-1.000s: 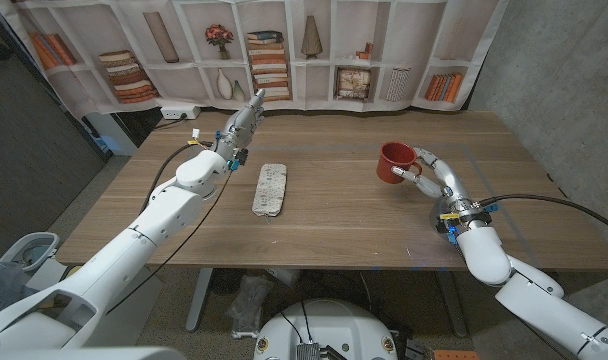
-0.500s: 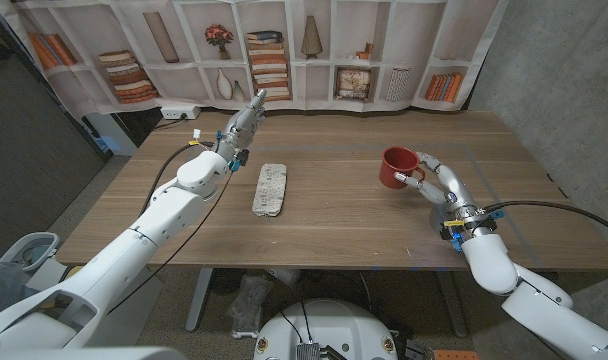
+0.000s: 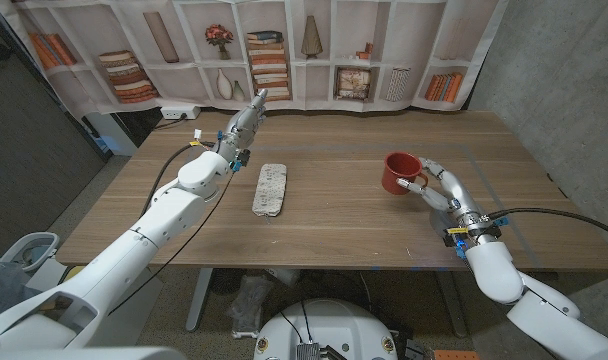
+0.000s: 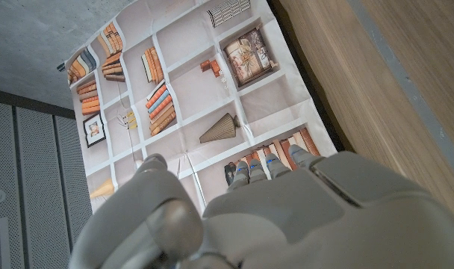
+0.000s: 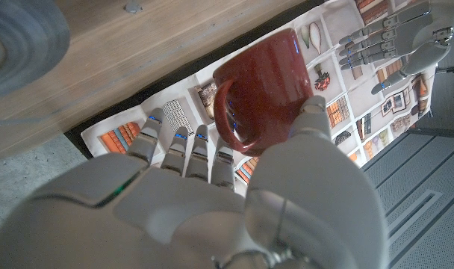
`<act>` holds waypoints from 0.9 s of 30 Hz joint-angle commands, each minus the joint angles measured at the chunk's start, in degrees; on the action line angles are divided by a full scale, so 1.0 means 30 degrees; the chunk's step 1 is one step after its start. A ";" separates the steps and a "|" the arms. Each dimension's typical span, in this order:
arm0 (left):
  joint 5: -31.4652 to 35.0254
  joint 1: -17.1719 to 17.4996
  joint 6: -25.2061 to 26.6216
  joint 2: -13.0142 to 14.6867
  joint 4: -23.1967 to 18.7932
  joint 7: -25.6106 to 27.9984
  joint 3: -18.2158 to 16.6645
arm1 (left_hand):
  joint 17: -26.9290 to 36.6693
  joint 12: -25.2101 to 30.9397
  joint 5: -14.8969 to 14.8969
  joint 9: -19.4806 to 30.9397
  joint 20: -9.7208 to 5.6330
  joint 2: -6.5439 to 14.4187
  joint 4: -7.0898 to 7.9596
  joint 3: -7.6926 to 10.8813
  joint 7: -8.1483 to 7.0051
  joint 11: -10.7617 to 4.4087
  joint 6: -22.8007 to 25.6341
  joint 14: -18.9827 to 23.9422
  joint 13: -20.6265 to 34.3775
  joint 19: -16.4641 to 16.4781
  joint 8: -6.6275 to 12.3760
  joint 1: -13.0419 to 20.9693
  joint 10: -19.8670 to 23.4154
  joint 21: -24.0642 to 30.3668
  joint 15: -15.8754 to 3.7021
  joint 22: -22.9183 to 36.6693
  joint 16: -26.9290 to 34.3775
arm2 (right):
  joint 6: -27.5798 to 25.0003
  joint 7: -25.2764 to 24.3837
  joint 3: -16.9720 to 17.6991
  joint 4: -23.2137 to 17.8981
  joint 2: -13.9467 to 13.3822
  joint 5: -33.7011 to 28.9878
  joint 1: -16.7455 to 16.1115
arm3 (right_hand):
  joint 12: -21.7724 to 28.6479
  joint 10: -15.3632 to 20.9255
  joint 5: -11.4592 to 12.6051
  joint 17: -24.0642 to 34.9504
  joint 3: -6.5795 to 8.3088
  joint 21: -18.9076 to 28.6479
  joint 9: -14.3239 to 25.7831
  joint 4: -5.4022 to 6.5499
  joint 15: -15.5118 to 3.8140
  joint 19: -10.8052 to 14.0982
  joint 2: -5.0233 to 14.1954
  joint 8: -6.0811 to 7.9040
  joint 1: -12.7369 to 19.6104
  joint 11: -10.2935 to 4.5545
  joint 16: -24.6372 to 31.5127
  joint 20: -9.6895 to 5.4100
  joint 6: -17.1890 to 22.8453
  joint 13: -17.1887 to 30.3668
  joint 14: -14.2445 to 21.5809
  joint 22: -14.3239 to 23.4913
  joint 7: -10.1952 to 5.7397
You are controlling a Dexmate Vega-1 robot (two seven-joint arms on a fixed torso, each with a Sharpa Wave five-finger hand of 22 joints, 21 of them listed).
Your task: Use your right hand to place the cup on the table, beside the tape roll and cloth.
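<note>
The red cup (image 3: 398, 172) is upright over the right half of the wooden table (image 3: 344, 225). My right hand (image 3: 442, 192) holds it from the near-right side. In the right wrist view the thumb (image 5: 316, 142) presses the wall of the cup (image 5: 260, 97) and the fingers (image 5: 188, 149) reach up beside its handle. Whether its base touches the wood I cannot tell. The grey folded cloth (image 3: 271, 188) lies left of centre, well apart from the cup. My left hand (image 3: 242, 124) hovers at the far left with fingers stretched out, holding nothing; its back (image 4: 249, 217) is close to the left wrist camera.
A printed bookshelf backdrop (image 3: 284, 55) hangs behind the far edge. In the right wrist view a blurred grey rounded thing (image 5: 18, 37) sits on the wood near that hand; what it is I cannot tell. Bare wood lies between cloth and cup.
My right hand has carried the cup a little nearer to me and slightly to the right. The left arm and the cloth have stayed put.
</note>
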 commanded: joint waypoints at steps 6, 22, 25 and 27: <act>-0.0074 -0.0048 0.0494 -0.0135 0.0065 0.0088 0.0164 | 0.0037 -0.0038 -0.0042 0.0105 -0.0057 0.0218 0.0002 -0.0113 -0.0024 0.0012 -0.0051 -0.0485 0.0067 -0.1193 -0.0013 0.0012 -0.0077 -0.0116 0.0056 0.0084 0.0014 | 0.0828 -0.0394 0.1011 -0.0463 0.0473 -0.0436 -0.1662 | 0.0030 0.0312 0.0020 0.0065 0.0505 0.0078 0.2454 0.0321 -0.0227 0.0042 0.1670 0.0248 0.1447 0.0059 0.0152 0.0049 0.3076 0.0050 0.0094 0.0022 -0.2821; 0.0012 -0.0109 0.0296 -0.0366 0.0205 0.0021 0.0356 | 0.0038 -0.0039 -0.0055 0.0105 -0.0057 0.0241 -0.0002 -0.0159 -0.0016 0.0080 -0.0014 -0.0510 0.0067 -0.1182 0.0002 0.0019 -0.0085 -0.0165 0.0040 0.0087 0.0006 | 0.1365 -0.0275 0.1576 -0.0670 0.1074 -0.1294 -0.2696 | 0.0014 0.0349 -0.0006 0.0074 0.0541 0.0083 0.2504 0.0347 -0.0245 0.0059 0.1661 0.0243 0.1435 0.0077 0.0144 0.0047 0.3129 0.0052 0.0115 0.0024 -0.2842; 0.0001 -0.0135 0.0303 -0.0395 0.0231 0.0018 0.0366 | 0.0038 -0.0037 -0.0059 0.0105 -0.0056 0.0249 -0.0002 -0.0171 -0.0001 -0.0003 -0.0021 -0.0510 0.0067 -0.1187 -0.0001 0.0020 -0.0080 -0.0180 0.0047 0.0088 0.0007 | 0.1427 -0.0150 0.1590 -0.0663 0.1155 -0.1309 -0.2725 | 0.0019 0.0380 -0.0011 0.0077 0.0552 0.0085 0.2517 0.0351 -0.0236 0.0065 0.1661 0.0234 0.1435 0.0079 0.0135 0.0046 0.3122 0.0052 0.0095 0.0024 -0.2855; 0.0029 -0.0179 0.0408 -0.0361 0.0207 0.0030 0.0392 | 0.0038 -0.0034 -0.0062 0.0105 -0.0051 0.0254 -0.0003 -0.0178 -0.0009 0.0066 -0.0030 -0.0512 0.0067 -0.1183 -0.0005 0.0022 -0.0073 -0.0186 0.0046 0.0089 0.0007 | 0.1499 -0.0048 0.1602 -0.0674 0.1183 -0.1306 -0.2743 | 0.0012 0.0376 -0.0013 0.0078 0.0559 0.0085 0.2524 0.0353 -0.0235 0.0066 0.1661 0.0238 0.1437 0.0063 0.0123 0.0046 0.3142 0.0052 0.0068 0.0024 -0.2856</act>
